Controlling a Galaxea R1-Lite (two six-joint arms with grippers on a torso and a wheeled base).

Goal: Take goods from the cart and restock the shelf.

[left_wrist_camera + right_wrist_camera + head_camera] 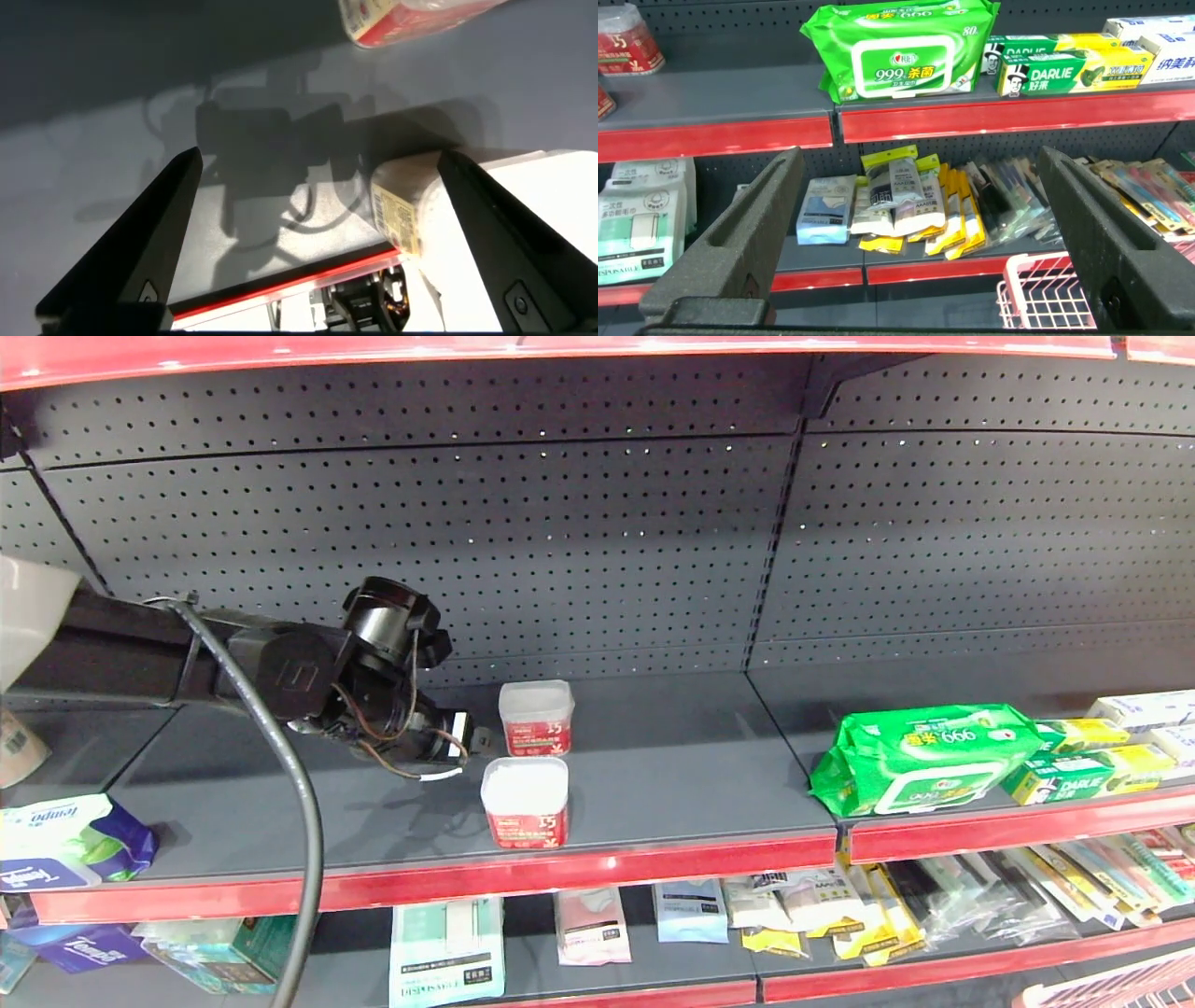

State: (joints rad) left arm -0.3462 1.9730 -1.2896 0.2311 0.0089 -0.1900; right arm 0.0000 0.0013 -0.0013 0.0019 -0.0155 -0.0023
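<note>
The left arm (140, 658) is a black square-section beam ending in a black joint housing (294, 672) embossed with a rounded square. Just beyond the housing sits a cylindrical cap (387, 616), black with a glossy grey band. A thick grey cable (303, 821) hangs below the housing; thin brown and white wires (411, 761) loop beyond it. The left tool (320, 157) and right tool (920, 154) each have two matt black wedge fingers (738, 243).

Two squat white plastic tubs with red labels (536, 717) are standing on the dark grey shelf (672, 775). One bright green soft pack of wet wipes (924, 756) is lying there too. One pale blue flat pouch (689, 909) and one pink flat pouch (592, 924) are lying lower down. The yellow sachets (864, 924) are overlapping too much to count.
</note>
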